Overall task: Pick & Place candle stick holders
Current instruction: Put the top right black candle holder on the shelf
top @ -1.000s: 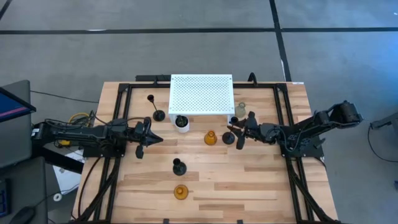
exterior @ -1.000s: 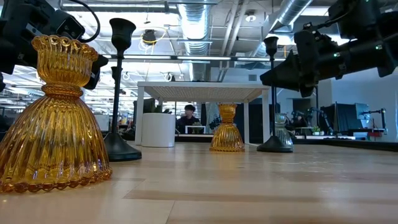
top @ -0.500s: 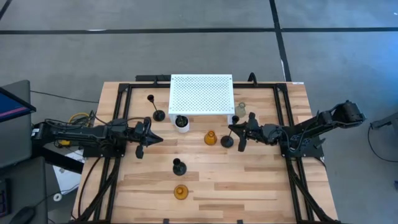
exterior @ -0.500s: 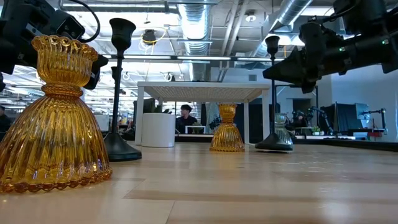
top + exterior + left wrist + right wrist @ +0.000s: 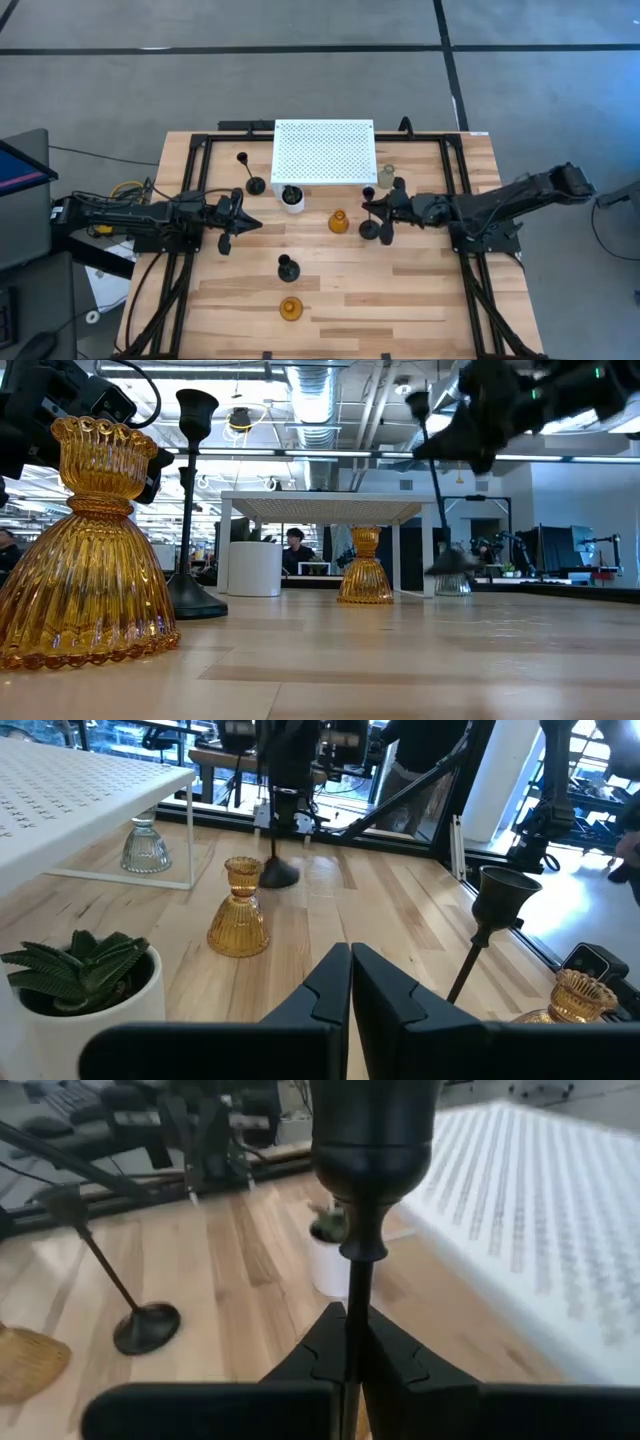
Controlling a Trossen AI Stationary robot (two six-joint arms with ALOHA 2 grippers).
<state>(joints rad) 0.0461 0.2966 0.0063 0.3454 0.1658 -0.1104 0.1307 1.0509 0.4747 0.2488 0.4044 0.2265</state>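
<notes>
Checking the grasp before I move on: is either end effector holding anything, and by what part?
The right end effector is shut on the tall black candle holder, gripping its thin stem. The left end effector is shut and holds nothing.

The right gripper (image 5: 378,211) is closed and raised mid-table; the left gripper (image 5: 247,222), closed, waits at the left.

Both arms are built of matte black segmented links with dark cables run alongside, each ended by a gripper, left (image 5: 228,224) and right (image 5: 383,214), of two angular black fingers.
</notes>
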